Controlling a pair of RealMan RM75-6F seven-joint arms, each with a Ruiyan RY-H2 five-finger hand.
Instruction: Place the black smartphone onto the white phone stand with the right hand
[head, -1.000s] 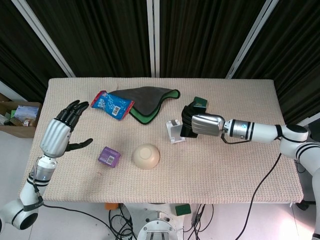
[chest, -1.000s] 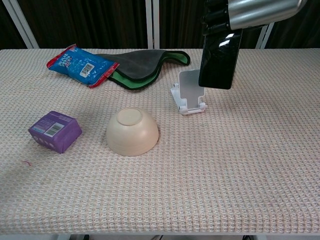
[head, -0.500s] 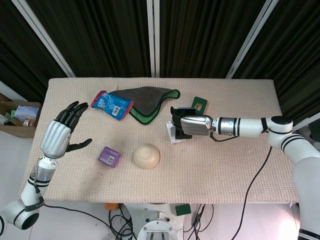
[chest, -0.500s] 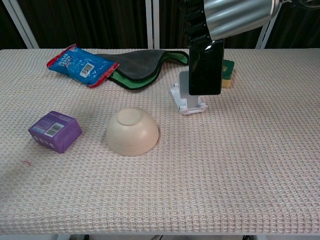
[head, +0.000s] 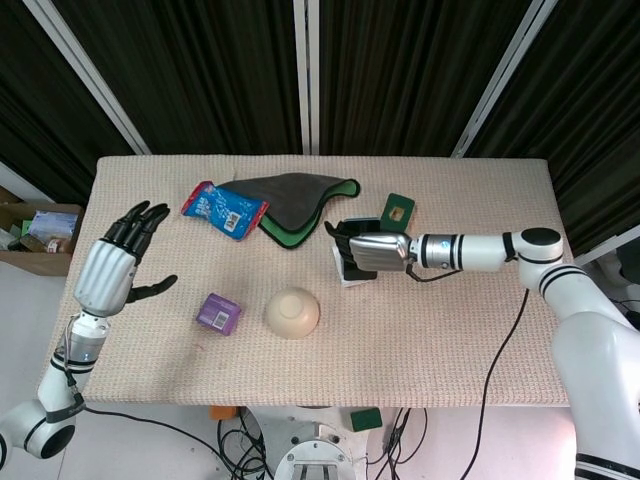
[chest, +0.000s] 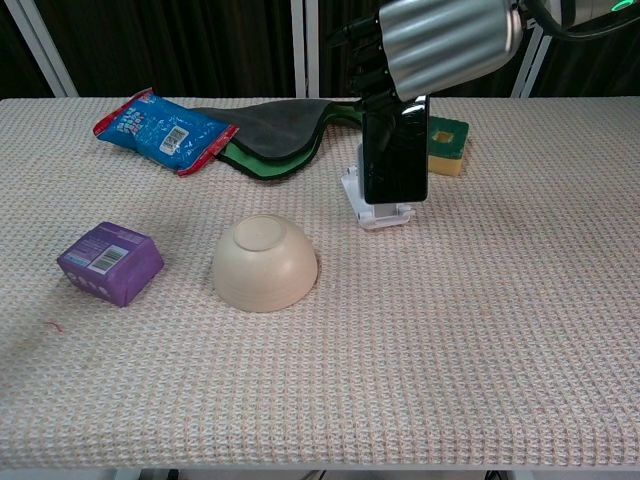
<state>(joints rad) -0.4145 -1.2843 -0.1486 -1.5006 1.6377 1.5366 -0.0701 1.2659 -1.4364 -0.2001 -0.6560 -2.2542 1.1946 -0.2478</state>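
Right hand (chest: 440, 45) grips the black smartphone (chest: 394, 152) upright over the white phone stand (chest: 378, 212). Left hand (head: 115, 270), visible only from the head view, lies open. No writing is legible.

A robotics lab test bench: a cloth-covered table (head: 480, 330) ringed by black curtains (head: 400, 70), with cables (head: 500, 400) trailing to the floor and a cardboard box (head: 35, 232) alongside.

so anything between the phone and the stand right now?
Nothing visible. The right hand holds the black smartphone upright directly in front of the white phone stand, its lower edge just above the stand's lip. The sponge sits behind, off the path.
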